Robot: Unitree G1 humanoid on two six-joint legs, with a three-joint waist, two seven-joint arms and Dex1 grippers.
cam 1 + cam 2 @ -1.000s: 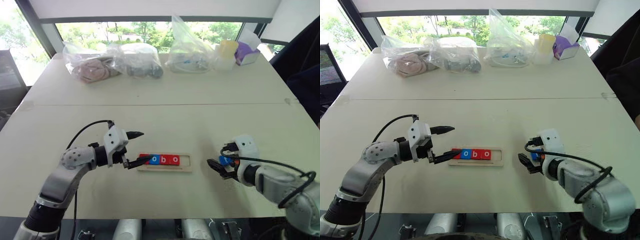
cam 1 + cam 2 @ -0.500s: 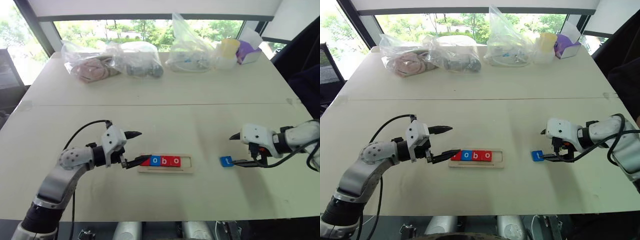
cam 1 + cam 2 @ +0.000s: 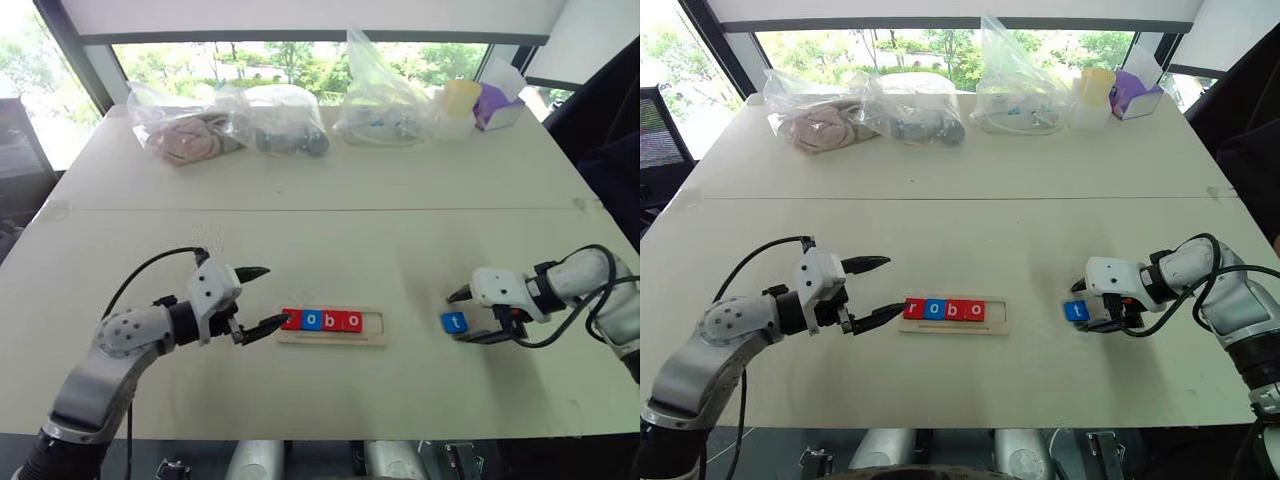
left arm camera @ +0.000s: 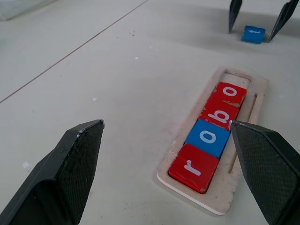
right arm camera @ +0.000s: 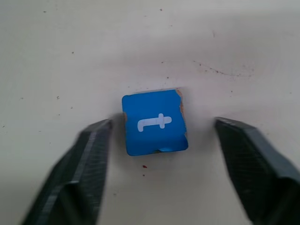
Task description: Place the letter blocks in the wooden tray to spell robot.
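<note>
Since a second ago your right claw [image 3: 462,318] swung down over the blue t block [image 3: 453,322], jaws apart, while your left claw [image 3: 262,297] stayed open.

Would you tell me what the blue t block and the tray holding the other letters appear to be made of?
The blue t block looks like painted wood: matte blue coat, chipped at one corner and edge to a pale core. The wooden tray looks like unfinished pale plywood or similar: light tan, matte, with darker scorched-looking cut edges, possibly laser-cut.

Pale table [image 3: 320,180] with a seam across it, clear plastic bags [image 3: 225,125] along its far edge, daylit window [image 3: 290,58] with greenery beyond
</note>
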